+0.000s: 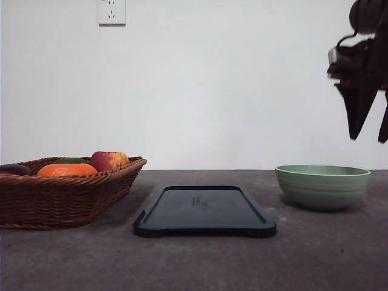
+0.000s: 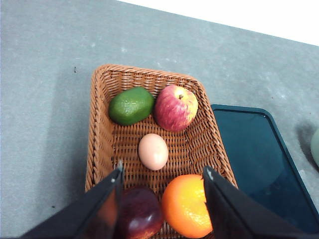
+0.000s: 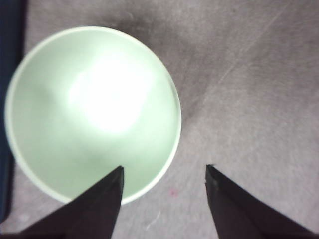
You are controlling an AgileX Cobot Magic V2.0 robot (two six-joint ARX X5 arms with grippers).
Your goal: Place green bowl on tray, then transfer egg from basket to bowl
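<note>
Nearest the camera in the front view, the tray (image 1: 205,211) lies bare on the table (image 1: 194,260). The green bowl (image 1: 322,185) stands on the table just off the tray's 3 o'clock side, apart from it. The basket (image 1: 60,197) sits at the tray's 9 o'clock.

The main risk, as I judge it, is the rim grasp: the right gripper (image 3: 164,172) is still above the bowl's rim (image 3: 175,124), and a shallow or off-centre bite on glazed ware could let the bowl tip or slip during the carry. A low carry could also clip the tray's raised edge.

The right gripper hangs just above the bowl, jaws spread wide, holding and touching nothing. The left gripper (image 2: 163,174) hovers over the basket, jaws apart and empty. The egg (image 2: 153,151) lies mid-basket between an apple (image 2: 175,107) and an orange (image 2: 187,205), so a careless descent could nudge the fruit.
</note>
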